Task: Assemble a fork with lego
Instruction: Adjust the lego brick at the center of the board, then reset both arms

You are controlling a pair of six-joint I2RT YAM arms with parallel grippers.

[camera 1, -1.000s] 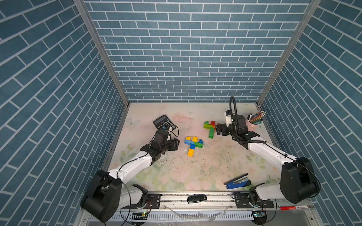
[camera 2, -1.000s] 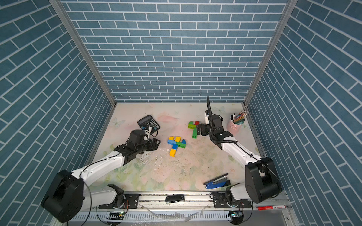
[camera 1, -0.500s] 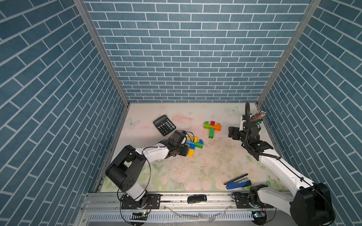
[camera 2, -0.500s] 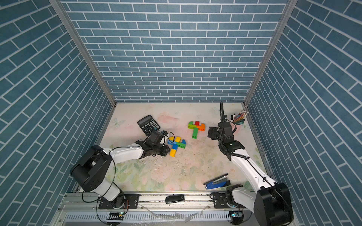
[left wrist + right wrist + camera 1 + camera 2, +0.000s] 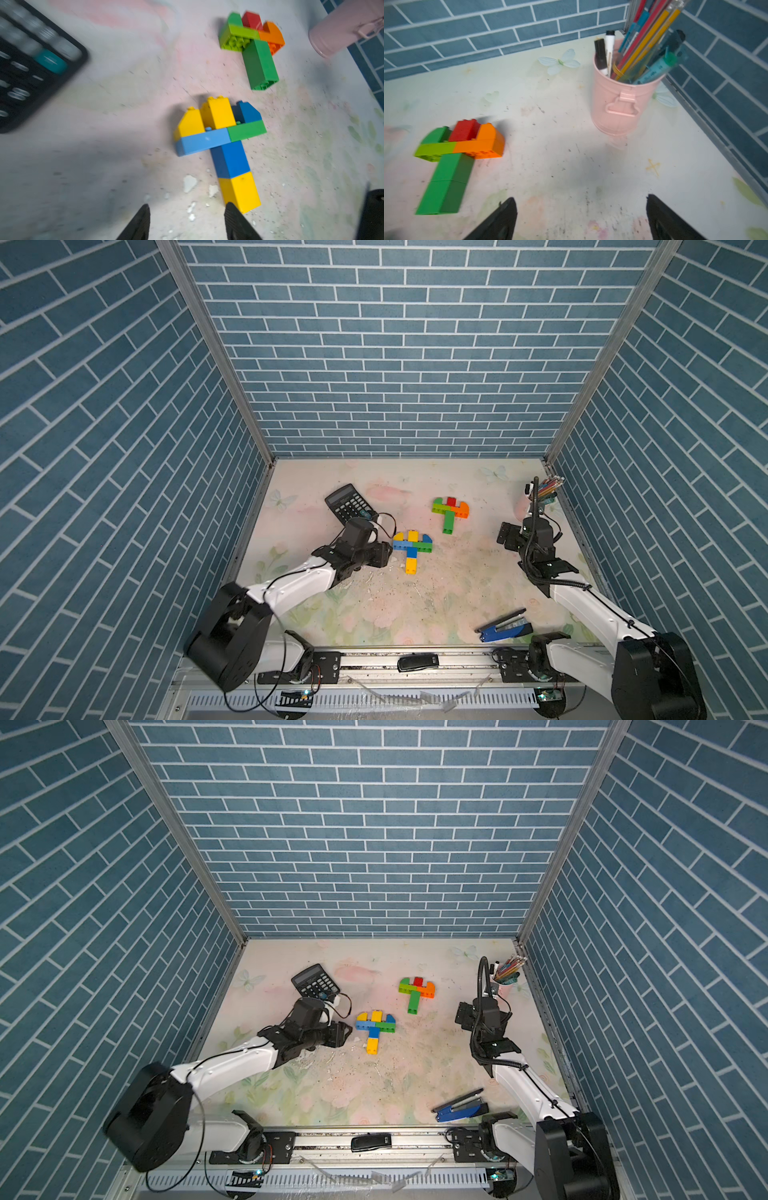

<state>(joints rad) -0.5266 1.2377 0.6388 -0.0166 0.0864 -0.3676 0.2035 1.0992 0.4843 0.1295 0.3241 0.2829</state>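
Left tool (image 5: 187, 206), spread and empty, stands with one finger (image 5: 236, 224) just beside the yellow handle end of the blue, yellow and green plastic lego fork (image 5: 226, 145) lying flat on the floral table (image 5: 93, 166) ahead, apparently complete: back straight off, no nudging.

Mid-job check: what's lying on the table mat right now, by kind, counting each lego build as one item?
Lego forks: 2 (blue-and-yellow fork, green-and-orange fork)
Calculator: 1
Stapler: 1
Pen cup: 1
Total: 5
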